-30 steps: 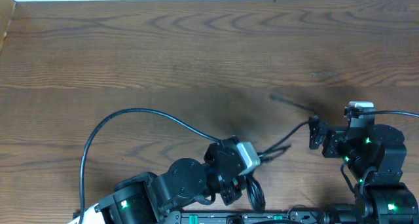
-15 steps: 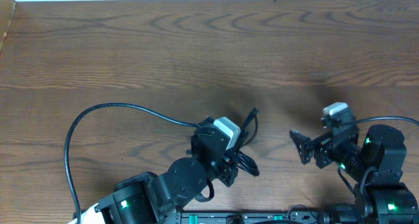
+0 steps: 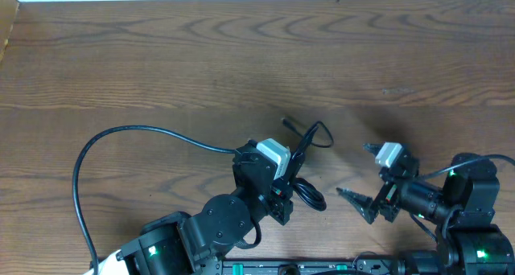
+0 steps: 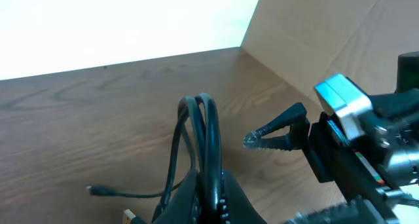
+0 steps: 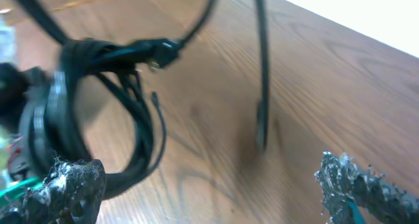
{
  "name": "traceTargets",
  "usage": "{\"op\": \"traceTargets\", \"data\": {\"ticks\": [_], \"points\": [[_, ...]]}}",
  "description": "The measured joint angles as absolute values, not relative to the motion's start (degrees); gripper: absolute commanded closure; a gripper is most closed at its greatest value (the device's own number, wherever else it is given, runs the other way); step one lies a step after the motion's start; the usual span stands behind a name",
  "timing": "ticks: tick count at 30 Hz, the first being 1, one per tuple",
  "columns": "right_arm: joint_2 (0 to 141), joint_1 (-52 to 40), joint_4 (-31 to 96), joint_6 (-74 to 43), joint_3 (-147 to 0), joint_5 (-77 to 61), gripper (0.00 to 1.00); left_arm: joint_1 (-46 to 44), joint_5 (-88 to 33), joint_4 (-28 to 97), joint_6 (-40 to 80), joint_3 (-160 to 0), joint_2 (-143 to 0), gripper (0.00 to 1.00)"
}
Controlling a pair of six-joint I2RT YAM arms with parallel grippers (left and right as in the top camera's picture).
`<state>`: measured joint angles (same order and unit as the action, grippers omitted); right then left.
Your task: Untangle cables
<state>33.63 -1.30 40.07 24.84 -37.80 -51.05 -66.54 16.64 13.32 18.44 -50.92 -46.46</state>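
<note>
Left wrist view: at the bottom centre the left gripper (image 4: pixel 204 196) is clamped on the cables (image 4: pixel 200 129). Their black loops stand up from its closed fingers. One plug end (image 4: pixel 98 191) hangs at the lower left above the wooden table (image 4: pixel 98 99). Farther back, right of centre, the right gripper (image 4: pixel 273 129) is spread wide and holds nothing. It is near the bundle without touching it.

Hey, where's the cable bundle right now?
Overhead, the cables are pinched in the left gripper, near the middle of the table's robot-side edge, just left of the open right gripper.
</note>
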Motion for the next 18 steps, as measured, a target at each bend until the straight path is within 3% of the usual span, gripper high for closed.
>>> {"op": "traceTargets", "data": {"ticks": [18], "points": [[33.6, -1.3, 39.6, 28.9, -37.8, -58.6, 0.01, -66.5, 16.1, 8.7, 19.8, -50.9, -47.7, 0.92]]}}
